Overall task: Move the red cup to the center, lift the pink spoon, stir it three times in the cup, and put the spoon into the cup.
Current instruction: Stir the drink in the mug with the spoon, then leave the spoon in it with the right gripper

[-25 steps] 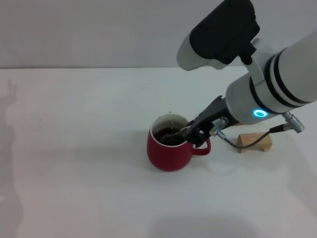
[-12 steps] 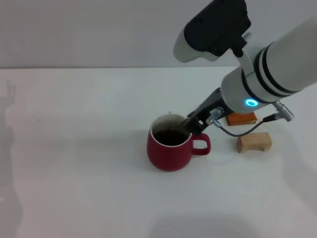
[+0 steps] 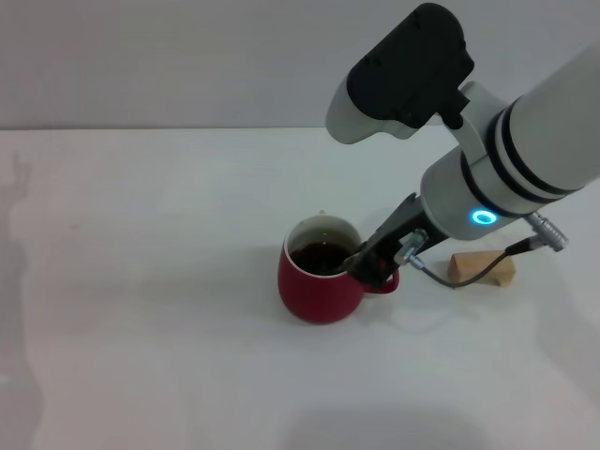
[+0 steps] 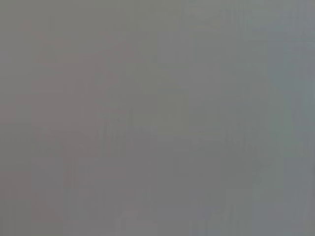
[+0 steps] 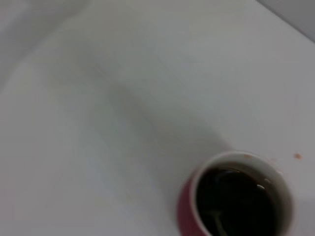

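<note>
Red cup (image 3: 322,279) standing upright near the middle of the white table (image 3: 141,281), handle turned toward the robot's right, white inner wall ringing dark liquid. From the right wrist view, same cup (image 5: 236,196) filled well up with that dark liquid, a faint curved glint in it, too blurred to name. Pink spoon not clearly made out. Right end effector (image 3: 367,263) poised at the cup's handle-side rim, dark fingers (image 3: 380,246) angled down over it; cannot tell whether gripping anything. Plain grey wall behind the table. Tan block (image 3: 482,270) lying on the table beyond the handle, a grey cable (image 3: 469,274) draped across its front. Left wrist view showing only flat grey.
</note>
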### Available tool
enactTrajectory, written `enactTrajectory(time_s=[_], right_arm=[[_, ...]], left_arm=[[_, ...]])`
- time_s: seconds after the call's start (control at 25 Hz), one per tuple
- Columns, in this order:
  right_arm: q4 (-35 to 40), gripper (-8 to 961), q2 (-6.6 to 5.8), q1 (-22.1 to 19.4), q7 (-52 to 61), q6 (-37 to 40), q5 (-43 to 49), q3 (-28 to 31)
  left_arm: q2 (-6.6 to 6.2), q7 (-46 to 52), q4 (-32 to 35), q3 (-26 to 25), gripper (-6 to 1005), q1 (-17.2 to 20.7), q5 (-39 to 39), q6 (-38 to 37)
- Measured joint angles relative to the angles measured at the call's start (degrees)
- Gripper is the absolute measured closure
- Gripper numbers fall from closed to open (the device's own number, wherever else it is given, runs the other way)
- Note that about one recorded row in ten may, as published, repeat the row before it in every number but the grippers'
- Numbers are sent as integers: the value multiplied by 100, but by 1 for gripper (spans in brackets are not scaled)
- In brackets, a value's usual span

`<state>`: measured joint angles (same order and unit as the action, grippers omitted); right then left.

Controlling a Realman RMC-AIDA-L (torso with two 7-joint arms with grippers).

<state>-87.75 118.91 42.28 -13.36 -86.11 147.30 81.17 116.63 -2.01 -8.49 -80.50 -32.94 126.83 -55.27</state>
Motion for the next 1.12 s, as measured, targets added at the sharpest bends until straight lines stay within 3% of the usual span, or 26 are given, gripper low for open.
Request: enactTrajectory(time_s=[0.56,0.76,1.12], right_arm=[[539,810,-5,134,-11,672,180,51],[575,809,-14,145,2,397,217,72],[-59,810,4,39,43,-37,-135,73]], left_arm=[[14,16,-28,0,157,50,16,-35],[24,16,-30,0,156,51,36,-36],[17,12,-30,0,157,57,29,-41]])
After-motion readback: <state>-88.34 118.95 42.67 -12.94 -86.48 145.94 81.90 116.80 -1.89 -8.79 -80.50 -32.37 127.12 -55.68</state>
